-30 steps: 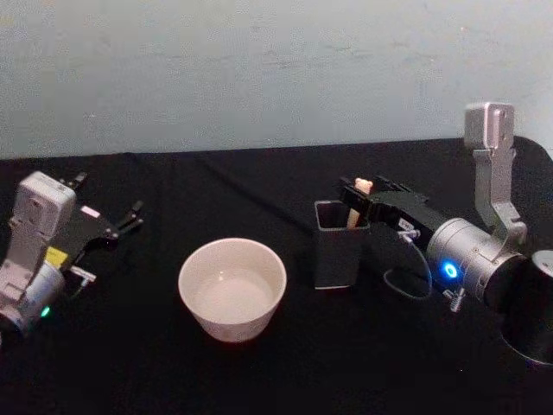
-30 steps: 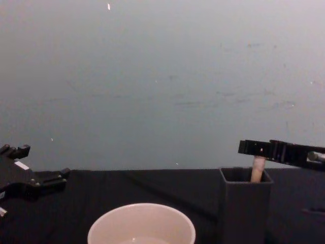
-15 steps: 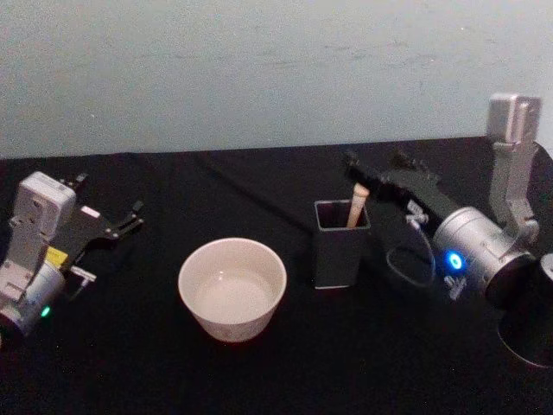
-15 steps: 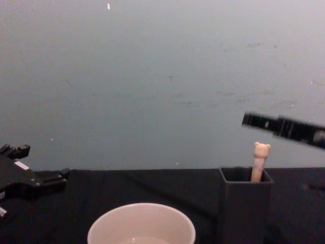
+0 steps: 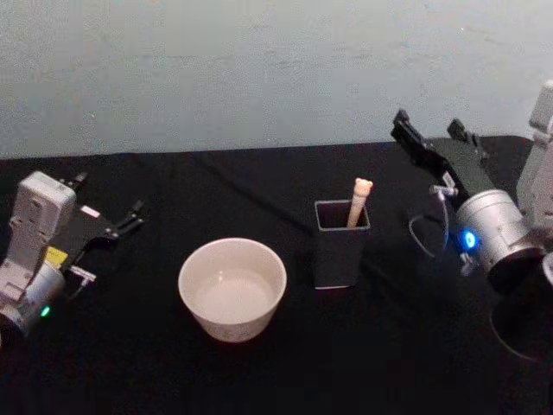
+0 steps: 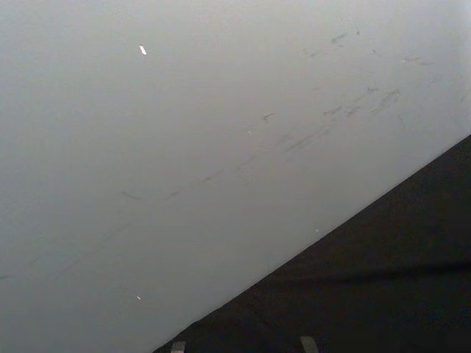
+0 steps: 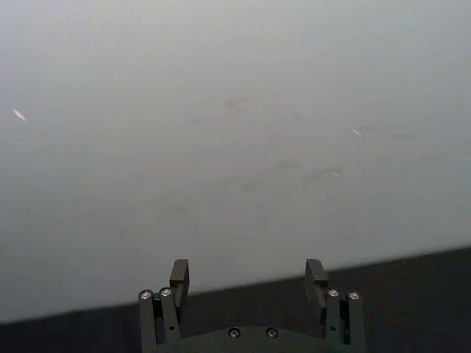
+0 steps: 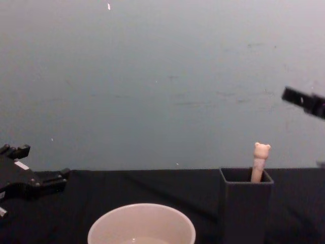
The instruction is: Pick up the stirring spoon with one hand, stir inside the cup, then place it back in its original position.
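Stirring spoon stood in the dark grey square holder, leaning a little, with its cream-beige handle and tiny bear head rising above the holder's mouth; its neck and bowl were hidden inside. In the chest view the bear head showed just above the holder's rim, against the pale wall. The right pincer was up and to the right of the spoon, well apart from it and higher than the bear head, touching neither spoon nor holder. Its two black fingers were spread wide with nothing between them, and in the right wrist view the pincer pointed at the bare wall above the far edge of the black surface. In the chest view one dark finger of it came in at the right edge, above the spoon. The cream-white cup sat on the black surface to the left of the holder, near it but not touching, its inside pale and shallowly lit. The left pincer rested low at the left side of the surface, well apart from the cup, its fingers parted and holding nothing.
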### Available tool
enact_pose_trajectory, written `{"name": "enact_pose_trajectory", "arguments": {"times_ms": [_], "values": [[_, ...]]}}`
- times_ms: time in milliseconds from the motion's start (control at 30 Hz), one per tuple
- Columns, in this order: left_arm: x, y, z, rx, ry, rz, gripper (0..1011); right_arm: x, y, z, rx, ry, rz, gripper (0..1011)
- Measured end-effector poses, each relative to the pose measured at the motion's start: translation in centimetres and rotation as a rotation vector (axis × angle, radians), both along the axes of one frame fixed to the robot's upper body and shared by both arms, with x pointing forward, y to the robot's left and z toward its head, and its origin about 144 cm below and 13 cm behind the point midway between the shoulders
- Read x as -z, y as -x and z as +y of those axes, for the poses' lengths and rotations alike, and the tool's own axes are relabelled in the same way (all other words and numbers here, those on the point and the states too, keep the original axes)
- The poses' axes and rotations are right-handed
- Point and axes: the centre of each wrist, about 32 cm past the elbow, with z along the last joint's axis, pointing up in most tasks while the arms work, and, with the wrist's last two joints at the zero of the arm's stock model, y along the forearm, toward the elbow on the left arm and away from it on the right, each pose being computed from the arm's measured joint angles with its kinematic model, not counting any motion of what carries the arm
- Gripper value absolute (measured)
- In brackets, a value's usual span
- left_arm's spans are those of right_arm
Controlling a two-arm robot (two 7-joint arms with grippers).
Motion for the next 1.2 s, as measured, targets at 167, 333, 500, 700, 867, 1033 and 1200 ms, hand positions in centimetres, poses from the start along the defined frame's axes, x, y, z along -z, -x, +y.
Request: {"name": "enact_pose_trajectory", "arguments": {"times_ms": [167,333,500,700,867,1033,1200], "values": [[0.0,0.0,0.0,0.0,0.0,0.0,1001,1.9,-0.1,-0.2,0.023,0.066,0.062,1000],[0.0,0.0,0.0,0.0,0.0,0.0,1001,3.8,0.0,-0.2,0.025,0.123,0.135,1000],[0.0,0.0,0.0,0.0,0.0,0.0,1001,4.9,0.0,-0.3,0.025,0.152,0.18,1000],[0.0,0.0,0.0,0.0,0.0,0.0,1001,5.2,-0.1,-0.3,0.022,0.159,0.193,1000],[0.0,0.0,0.0,0.0,0.0,0.0,1001,5.2,-0.1,-0.3,0.022,0.159,0.192,1000],[0.0,0.0,0.0,0.0,0.0,0.0,1001,5.1,-0.1,-0.3,0.021,0.158,0.191,1000],[0.0,0.0,0.0,0.0,0.0,0.0,1001,5.1,-0.1,-0.3,0.021,0.158,0.19,1000]]}}
